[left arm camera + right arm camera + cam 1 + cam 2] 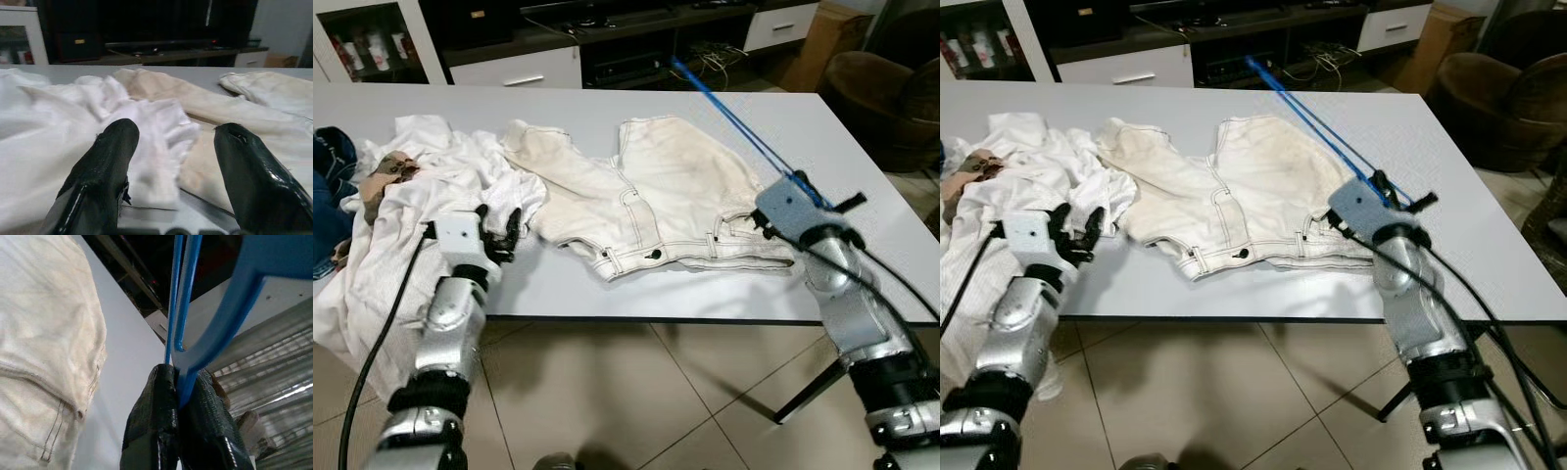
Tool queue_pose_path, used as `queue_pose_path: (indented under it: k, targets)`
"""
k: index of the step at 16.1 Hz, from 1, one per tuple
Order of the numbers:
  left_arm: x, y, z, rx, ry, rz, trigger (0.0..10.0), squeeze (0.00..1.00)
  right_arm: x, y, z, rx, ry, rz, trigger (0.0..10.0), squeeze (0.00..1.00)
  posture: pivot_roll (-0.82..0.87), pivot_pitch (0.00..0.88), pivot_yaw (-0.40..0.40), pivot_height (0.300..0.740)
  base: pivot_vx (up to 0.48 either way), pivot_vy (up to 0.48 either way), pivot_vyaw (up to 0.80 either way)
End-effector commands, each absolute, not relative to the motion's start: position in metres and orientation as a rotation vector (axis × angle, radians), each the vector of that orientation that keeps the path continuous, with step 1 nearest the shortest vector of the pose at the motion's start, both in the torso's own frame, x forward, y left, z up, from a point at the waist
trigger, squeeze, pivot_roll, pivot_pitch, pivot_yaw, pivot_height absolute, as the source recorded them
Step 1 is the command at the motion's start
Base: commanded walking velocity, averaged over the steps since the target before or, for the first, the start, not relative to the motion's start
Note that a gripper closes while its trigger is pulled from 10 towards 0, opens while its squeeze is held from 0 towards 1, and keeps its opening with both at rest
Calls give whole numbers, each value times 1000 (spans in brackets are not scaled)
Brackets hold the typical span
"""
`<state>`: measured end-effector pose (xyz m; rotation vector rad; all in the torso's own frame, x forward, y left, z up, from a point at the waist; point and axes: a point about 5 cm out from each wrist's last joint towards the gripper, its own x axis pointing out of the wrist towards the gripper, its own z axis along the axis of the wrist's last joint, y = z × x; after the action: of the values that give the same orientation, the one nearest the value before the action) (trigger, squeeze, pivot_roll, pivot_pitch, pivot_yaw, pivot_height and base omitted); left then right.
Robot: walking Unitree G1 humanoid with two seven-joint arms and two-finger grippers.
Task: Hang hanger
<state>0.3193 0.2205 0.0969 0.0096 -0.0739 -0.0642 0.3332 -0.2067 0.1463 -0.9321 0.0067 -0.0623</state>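
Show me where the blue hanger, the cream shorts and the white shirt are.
blue hanger (734, 122): left eye view, its long thin bar.
cream shorts (680, 186): left eye view, the leg fabric.
white shirt (421, 186): left eye view, crumpled middle.

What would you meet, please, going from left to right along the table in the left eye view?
Dark blue garment → white shirt → left gripper → cream shorts → right gripper holding the blue hanger.
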Motion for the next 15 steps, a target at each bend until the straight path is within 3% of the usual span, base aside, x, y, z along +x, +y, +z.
queue_pose_path:
  k: [1, 3, 11, 15]
  targets:
    - [319, 215, 99, 20, -76, -87, 10000, 0, 329, -207, 140, -914, -1, -64, 10000, 0, 86, 8, 24, 740, 0, 0, 0]
    - [315, 209, 97, 22, -79, -107, 10000, 0, 322, -199, 132, -929, -19, -24, 10000, 0, 89, 15, 18, 740, 0, 0, 0]
    - [305, 195, 92, 30, -52, -147, 10000, 0, 319, -204, 129, -943, -26, -6, 10000, 0, 92, 44, 8, 740, 0, -480, 0]
    - [306, 188, 92, 40, -38, -187, 10000, 0, 317, -205, 130, -941, -27, -22, 10000, 0, 75, 39, 25, 740, 0, 0, 0]
